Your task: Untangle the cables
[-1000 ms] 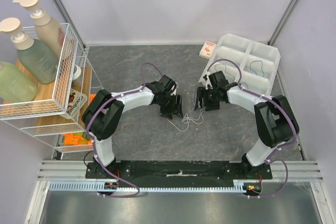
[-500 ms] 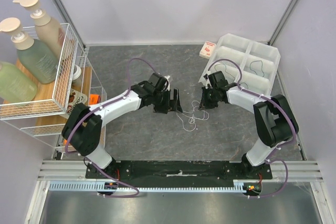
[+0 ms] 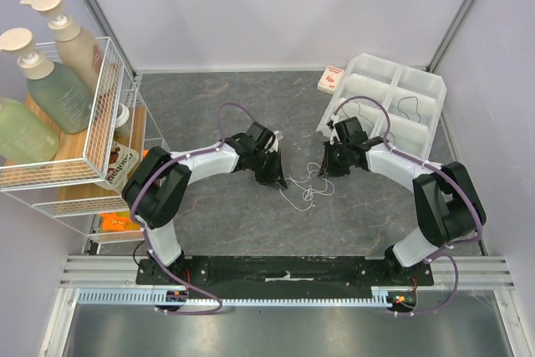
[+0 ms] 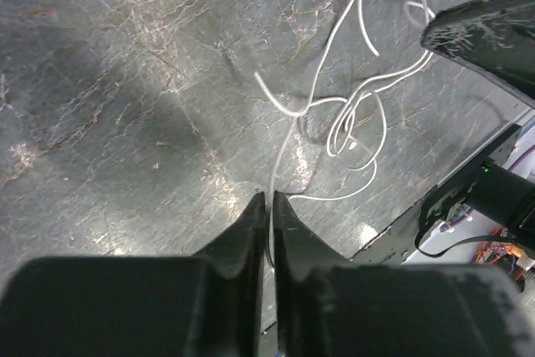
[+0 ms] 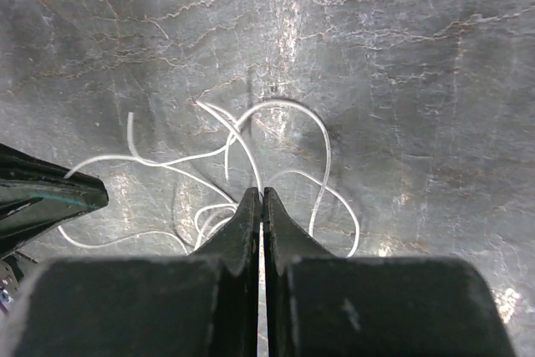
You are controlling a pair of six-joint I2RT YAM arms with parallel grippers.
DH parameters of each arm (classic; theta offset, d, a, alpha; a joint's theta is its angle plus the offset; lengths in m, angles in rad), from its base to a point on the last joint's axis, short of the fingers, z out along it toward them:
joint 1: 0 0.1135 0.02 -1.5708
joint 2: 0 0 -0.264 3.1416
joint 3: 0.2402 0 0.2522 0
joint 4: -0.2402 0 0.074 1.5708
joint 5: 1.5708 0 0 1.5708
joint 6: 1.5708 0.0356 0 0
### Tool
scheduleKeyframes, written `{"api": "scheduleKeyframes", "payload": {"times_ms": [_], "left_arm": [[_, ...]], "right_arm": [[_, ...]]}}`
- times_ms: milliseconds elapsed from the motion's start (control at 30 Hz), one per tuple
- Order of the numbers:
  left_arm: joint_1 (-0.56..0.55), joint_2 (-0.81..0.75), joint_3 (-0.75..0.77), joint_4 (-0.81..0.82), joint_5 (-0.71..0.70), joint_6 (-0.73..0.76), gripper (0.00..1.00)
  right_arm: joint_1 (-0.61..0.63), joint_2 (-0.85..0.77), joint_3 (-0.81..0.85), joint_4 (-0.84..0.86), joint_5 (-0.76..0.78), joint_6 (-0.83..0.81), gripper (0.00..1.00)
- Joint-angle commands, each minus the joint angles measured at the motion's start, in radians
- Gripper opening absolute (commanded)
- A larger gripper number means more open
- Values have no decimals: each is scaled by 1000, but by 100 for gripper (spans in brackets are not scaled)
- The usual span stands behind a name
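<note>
A tangle of thin white cables [image 3: 306, 190] lies on the dark stone-patterned table between my two arms. My left gripper [image 3: 281, 181] is down at the tangle's left side. In the left wrist view its jaws [image 4: 270, 196] are shut on one white strand that runs up into the loops [image 4: 347, 123]. My right gripper [image 3: 325, 170] sits at the tangle's upper right. Its jaws [image 5: 262, 191] are shut on another white strand leading into the curls [image 5: 276, 106]. Each gripper shows at the edge of the other's wrist view.
A white compartment tray [image 3: 422, 81] stands at the back right with a thin dark cable [image 3: 408, 107] in one cell. A small red-and-white box [image 3: 331, 79] lies beside it. A wire rack [image 3: 104, 135] with pump bottles stands at the left edge.
The left gripper, wide open half a second ago, has shut on a white strand at the tangle's left. The right gripper shut earlier and stays pinched on its strand.
</note>
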Motion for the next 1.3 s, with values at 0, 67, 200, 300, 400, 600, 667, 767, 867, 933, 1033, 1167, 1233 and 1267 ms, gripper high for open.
{"api": "scheduleKeyframes", "payload": {"times_ms": [0,67,200,300,400,600,667,767,867,933,1033,1167,1233,1267], "left_arm": [[-4,-103,39,8,-38,68,2],[-1,-193,53,-38,-129,133,2],[-3,-392,100,-127,-307,248,2],[0,-538,119,-140,-388,295,2],[2,-647,163,-147,-413,343,2],[2,-691,361,-252,-516,458,2],[0,-684,433,-285,-536,490,2],[2,-680,494,-290,-511,527,2],[2,-674,546,-284,-451,570,2],[2,-677,586,-284,-448,608,2],[0,-684,637,-284,-467,670,2],[-3,-707,653,-269,-526,705,2],[-1,-717,651,-257,-560,727,2],[-1,-721,648,-250,-565,737,2]], "right_arm": [[5,-106,15,-34,138,19,0],[5,-132,32,-100,252,16,0],[5,-163,61,-171,472,3,0],[5,-163,76,-202,562,5,0],[5,-154,82,-208,592,10,0],[3,-125,56,-210,566,37,0],[5,-134,33,-202,576,42,0],[3,-142,9,-185,547,10,0],[5,-152,-19,-164,521,-15,0],[5,-163,-36,-153,517,-20,0],[5,-198,-42,-153,541,-18,0],[3,-267,-40,-122,549,-26,0],[5,-281,-39,-119,582,-17,0],[3,-281,-36,-119,589,-16,0]]}}
